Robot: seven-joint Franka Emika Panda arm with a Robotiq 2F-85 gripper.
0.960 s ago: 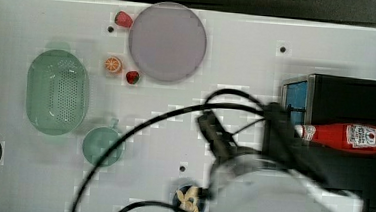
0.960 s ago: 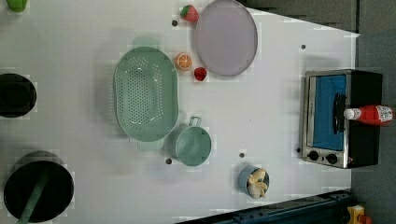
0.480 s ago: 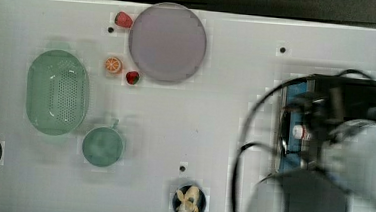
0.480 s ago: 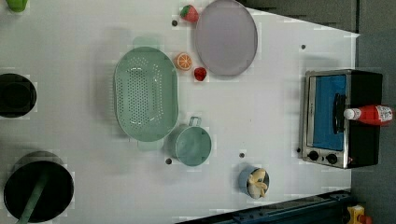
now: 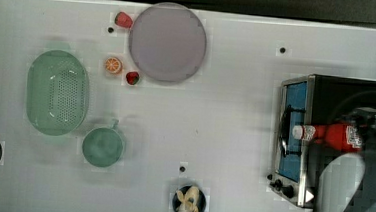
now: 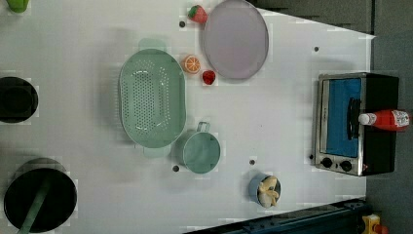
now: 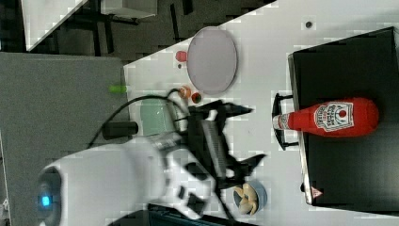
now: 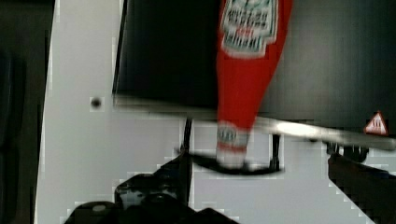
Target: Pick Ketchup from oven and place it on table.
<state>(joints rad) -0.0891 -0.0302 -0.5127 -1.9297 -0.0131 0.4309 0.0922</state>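
While spread wide, gripper (image 7: 247, 134) holding nothing.
Ketchup (image 7: 329, 117) lying on its side atop oven (image 7: 348, 155), just beyond fingertips, cap over handle; table (image 5: 234, 134) below.

A: What does the arm (image 7: 108, 179) look like?
B: Bulky rounded white shells, with a small blue light glowing on the fat link seen in the right view.
A: And near the oven (image 7: 348, 117)?
B: The gripper (image 7: 251, 133) is black and blocky, with two dark pointed fingers (image 7: 240, 110) spread wide apart, facing the oven's front.
A: Any cables?
B: A black cable (image 7: 141, 101) loops off the wrist. In the top view another black cable (image 5: 349, 100) arcs over the oven's roof beside the white arm shell (image 5: 350, 192).
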